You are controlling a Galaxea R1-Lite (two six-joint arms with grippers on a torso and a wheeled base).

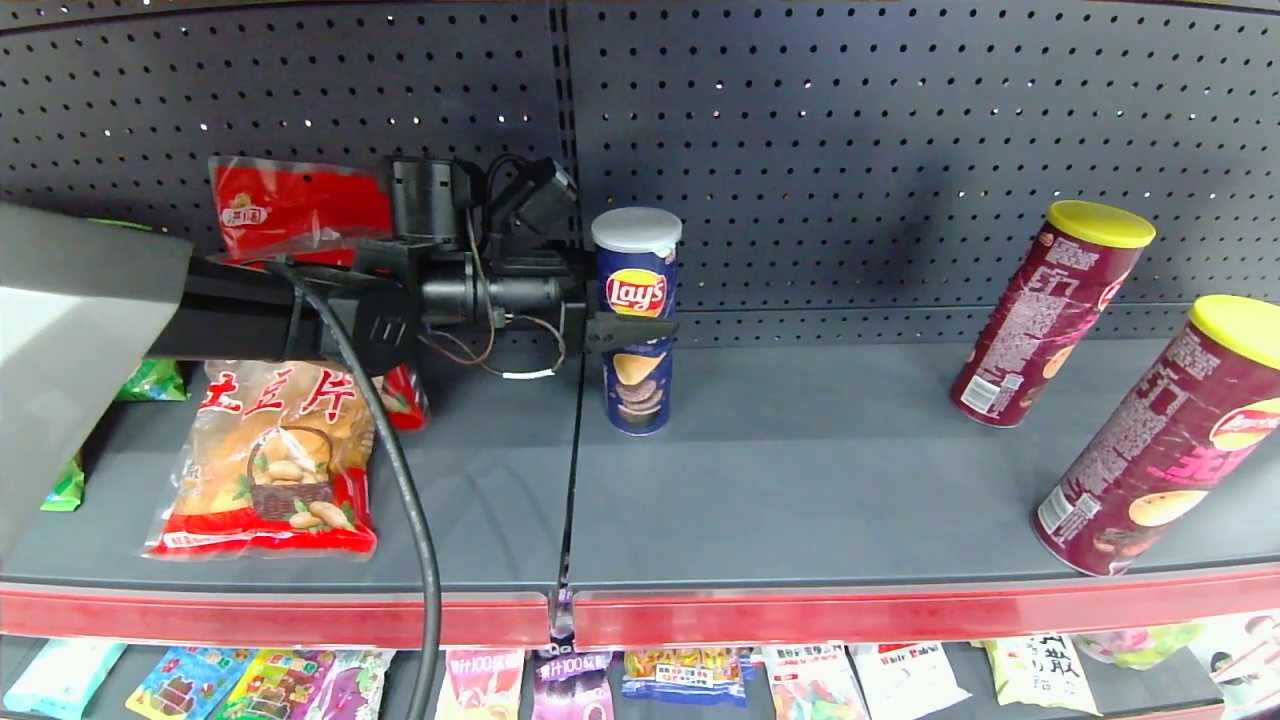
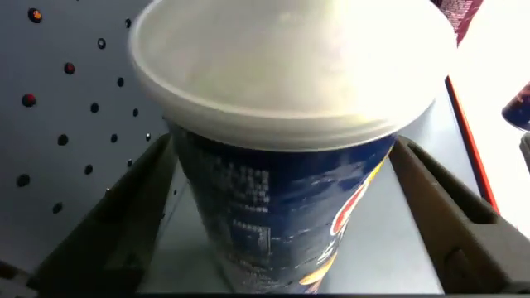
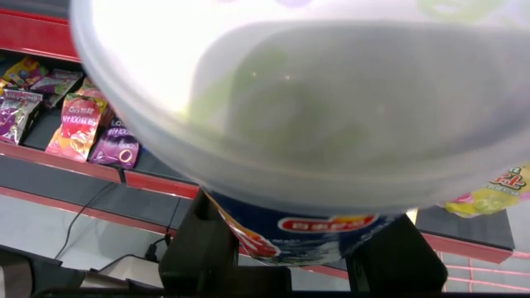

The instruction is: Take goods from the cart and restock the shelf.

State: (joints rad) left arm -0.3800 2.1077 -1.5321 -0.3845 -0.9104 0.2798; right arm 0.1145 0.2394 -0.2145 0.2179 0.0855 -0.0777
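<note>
Can (image 1: 637,290) stands upright mid-shelf (image 1: 800,480), between the left gripper's (image 1: 630,330) open fingers. Pegboard (image 1: 850,130) behind; chip bag (image 1: 270,460) left, two maroon cans (image 1: 1045,310) right. Right gripper (image 3: 290,248) clamps a second can (image 3: 319,232).

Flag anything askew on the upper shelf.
The rear maroon can and front maroon can, at the shelf's right end, look tilted, tops leaning right; the blue can stands upright. Possibly lens distortion. Nothing spilled.

Round logo on the blue can (image 1: 636,320), large characters on the snack bag (image 1: 270,450) (fine print illegible)
</note>
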